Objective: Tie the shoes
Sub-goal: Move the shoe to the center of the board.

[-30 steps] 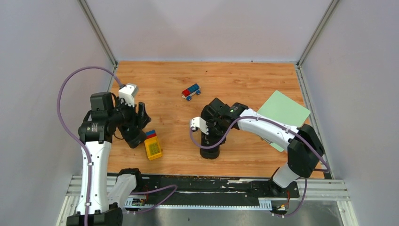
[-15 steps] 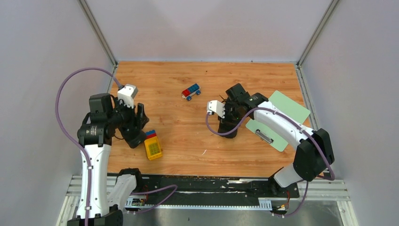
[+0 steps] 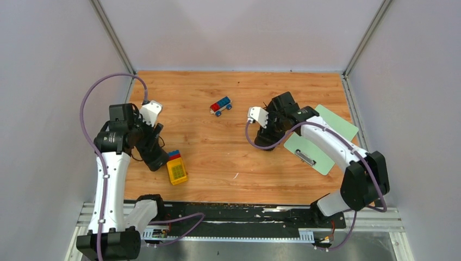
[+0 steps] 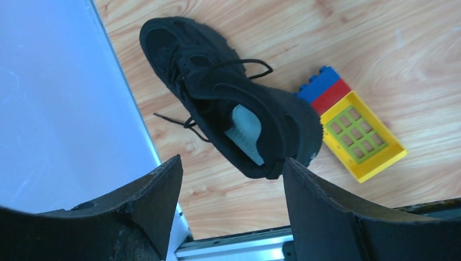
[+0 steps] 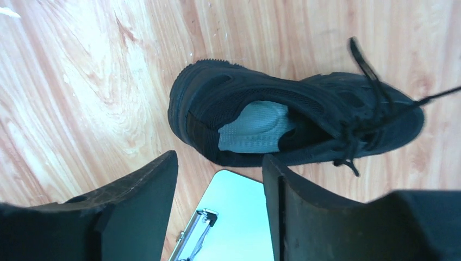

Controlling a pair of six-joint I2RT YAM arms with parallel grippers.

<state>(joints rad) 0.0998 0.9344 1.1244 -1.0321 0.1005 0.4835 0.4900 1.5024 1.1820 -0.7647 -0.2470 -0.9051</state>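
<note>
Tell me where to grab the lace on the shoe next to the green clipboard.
Probably the loose lace end lying on bare wood beside the shoe. Come straight down from above, fingers astride it: there it lies clear of the upper and the tangled crossings.

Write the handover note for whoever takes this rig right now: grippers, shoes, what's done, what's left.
Left gripper: open and empty, above the heel of the left-hand shoe.
Right gripper: open and empty, above the right-hand shoe.
Shoes: both stand on their soles on the table. The left-hand shoe is near the left wall, its heel by the yellow toy block. The right-hand shoe lies beside the green clipboard.
Done: nothing tied. The laces on both shoes lie loose, with no bow visible.
Left: tie both shoes.
</note>
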